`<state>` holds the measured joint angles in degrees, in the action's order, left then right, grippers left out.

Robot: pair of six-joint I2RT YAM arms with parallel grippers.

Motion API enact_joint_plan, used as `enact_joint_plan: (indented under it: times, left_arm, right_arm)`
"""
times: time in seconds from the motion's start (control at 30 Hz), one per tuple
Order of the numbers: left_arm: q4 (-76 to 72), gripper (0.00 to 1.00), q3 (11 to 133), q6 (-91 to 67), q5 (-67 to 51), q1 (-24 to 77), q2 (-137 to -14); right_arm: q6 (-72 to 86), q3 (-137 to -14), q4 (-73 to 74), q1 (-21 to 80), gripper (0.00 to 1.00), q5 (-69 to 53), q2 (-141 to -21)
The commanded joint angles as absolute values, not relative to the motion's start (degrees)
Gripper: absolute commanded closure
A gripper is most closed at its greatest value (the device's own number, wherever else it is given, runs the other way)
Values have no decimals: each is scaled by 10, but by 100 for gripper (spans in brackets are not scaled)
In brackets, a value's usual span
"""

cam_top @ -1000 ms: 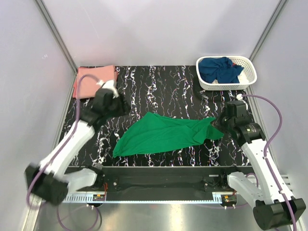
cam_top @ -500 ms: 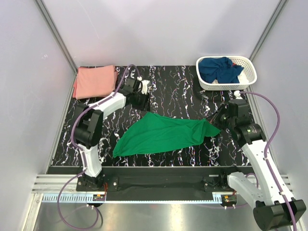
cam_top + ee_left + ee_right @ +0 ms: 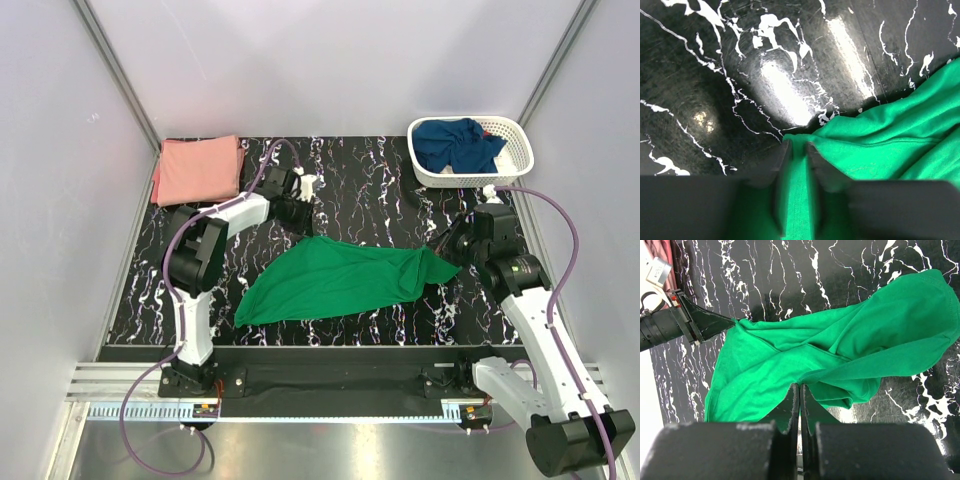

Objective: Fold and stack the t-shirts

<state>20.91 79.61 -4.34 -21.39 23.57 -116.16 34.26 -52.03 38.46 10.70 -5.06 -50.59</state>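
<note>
Green t-shirt (image 3: 340,280) lay spread between the arms, seen from above: left gripper (image 3: 298,215) at its far tip, right gripper (image 3: 452,250) at its right corner. On the left wrist camera, fingers (image 3: 782,190) stood narrowly apart with the shirt's edge running between them; pinched or not, I could not tell. On the right wrist camera, fingers (image 3: 790,410) were pressed together, clamped on the hem, cloth fanning away ahead.

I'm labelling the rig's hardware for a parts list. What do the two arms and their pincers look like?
The left arm and right arm have white shells with black joint housings; a purple cable loops along each. The left pincer and right pincer have flat matte-black fingers.
</note>
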Motion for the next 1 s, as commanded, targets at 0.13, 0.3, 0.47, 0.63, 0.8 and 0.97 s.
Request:
enact_joint_plan:
  times: [0.13, 0.3, 0.47, 0.63, 0.8, 0.97]
  left_arm:
    - [197, 100, 809, -53, -208, 236, -1111]
    - [224, 94, 788, -81, -168, 229, -1039]
    - [222, 100, 746, -90, -160, 223, -974]
    - [209, 100, 710, -140, -120, 195, -890]
    - [213, 100, 690, -169, -45, 143, -753]
    - [243, 100, 745, -163, 26, 116, -639]
  right_arm:
    - [333, -526, 362, 105, 100, -31, -515]
    - [338, -537, 362, 105, 100, -22, -524]
    - [349, -537, 354, 105, 100, -36, -525]
    - [357, -524, 323, 105, 100, -4, -543]
    - [340, -655, 375, 104, 100, 78, -621]
    - [327, -848, 395, 97, 100, 145, -653]
